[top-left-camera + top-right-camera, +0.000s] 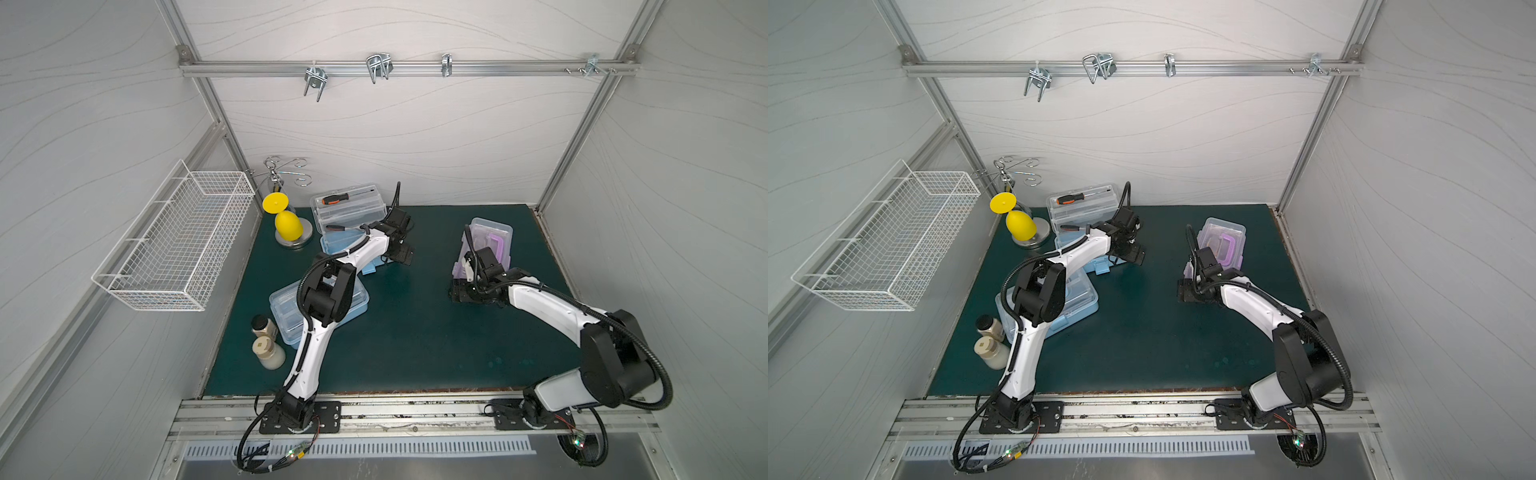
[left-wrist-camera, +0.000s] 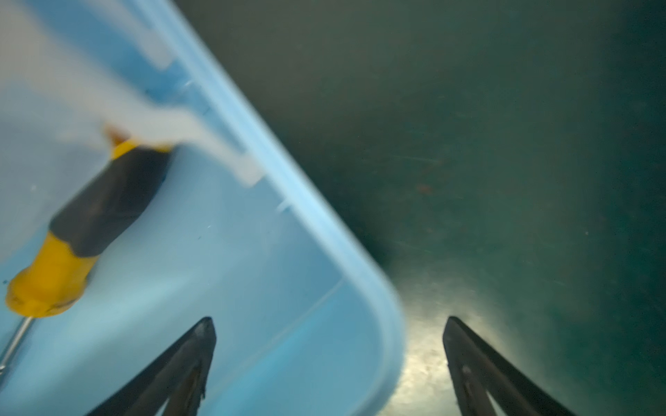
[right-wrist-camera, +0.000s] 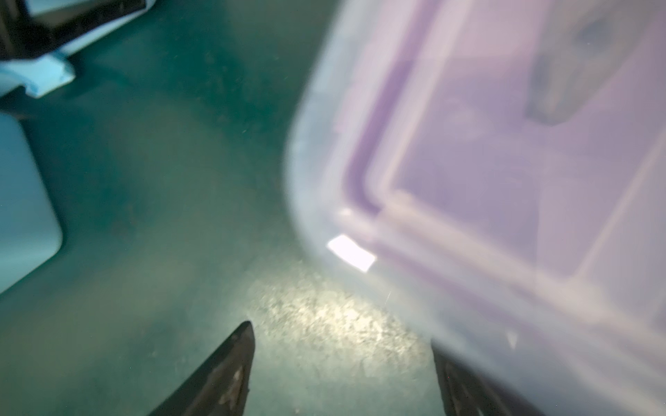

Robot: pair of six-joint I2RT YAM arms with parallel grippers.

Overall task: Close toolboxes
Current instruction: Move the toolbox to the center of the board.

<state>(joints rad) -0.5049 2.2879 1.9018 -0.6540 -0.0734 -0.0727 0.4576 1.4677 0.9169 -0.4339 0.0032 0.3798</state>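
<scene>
Three toolboxes show in both top views. The back blue toolbox (image 1: pixel 338 245) (image 1: pixel 1069 241) stands open, its clear lid (image 1: pixel 349 208) raised toward the wall. My left gripper (image 1: pixel 402 259) (image 2: pixel 328 320) is open, its fingers either side of a corner of the blue base (image 2: pixel 252 288), which holds a yellow-black screwdriver (image 2: pixel 90 223). The front blue toolbox (image 1: pixel 282 307) lies under my left arm with its lid down. The purple toolbox (image 1: pixel 492 237) (image 3: pixel 504 162) has its clear lid down. Beside its near corner, low over the mat, my right gripper (image 1: pixel 461 296) (image 3: pixel 340 335) is open and holds nothing.
An orange-black screwdriver (image 1: pixel 334 199) rests on the raised lid. A yellow plastic glass (image 1: pixel 286 224) hangs on a metal stand at the back left. Two jars (image 1: pixel 266 340) stand at the mat's left edge. A white wire basket (image 1: pixel 174 245) hangs on the left wall.
</scene>
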